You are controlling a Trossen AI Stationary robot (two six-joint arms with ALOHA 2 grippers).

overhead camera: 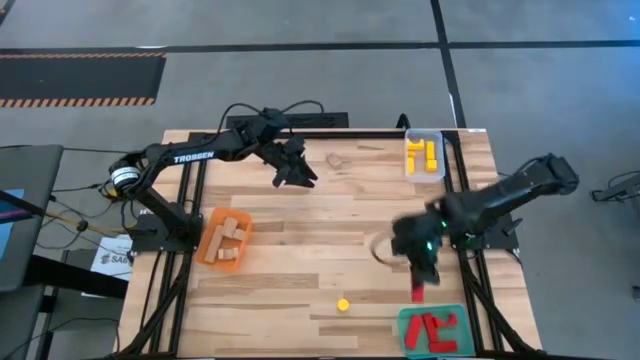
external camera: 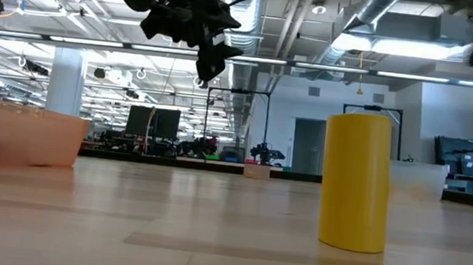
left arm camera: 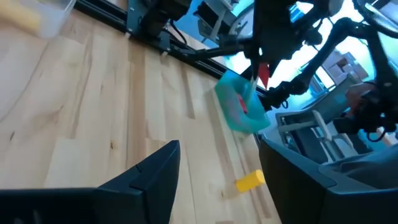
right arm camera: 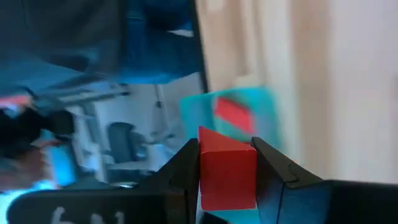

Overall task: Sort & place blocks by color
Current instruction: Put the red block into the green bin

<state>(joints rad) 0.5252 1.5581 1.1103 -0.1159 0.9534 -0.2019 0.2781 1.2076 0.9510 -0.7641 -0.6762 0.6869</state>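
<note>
Three trays, left to right. Orange tray (overhead camera: 224, 239) at the left edge of the table (overhead camera: 300, 260): plain wood blocks (overhead camera: 228, 240) piled in it, about four, exact count unclear. Left gripper (overhead camera: 297, 174) hovers over the far middle of the table, fingers apart, nothing between them. One wood block (overhead camera: 335, 160) lies loose just beside it. One yellow cylinder (overhead camera: 343, 304) stands alone near the front edge. Clear tray (overhead camera: 424, 154) at the far right corner: yellow blocks (overhead camera: 423, 155), about three. Right gripper (overhead camera: 419, 287) just behind the green tray (overhead camera: 432, 329), fingers clamped narrow on one red block (right arm camera: 227, 176). In the green tray: red blocks (overhead camera: 434, 329), about four.
</note>
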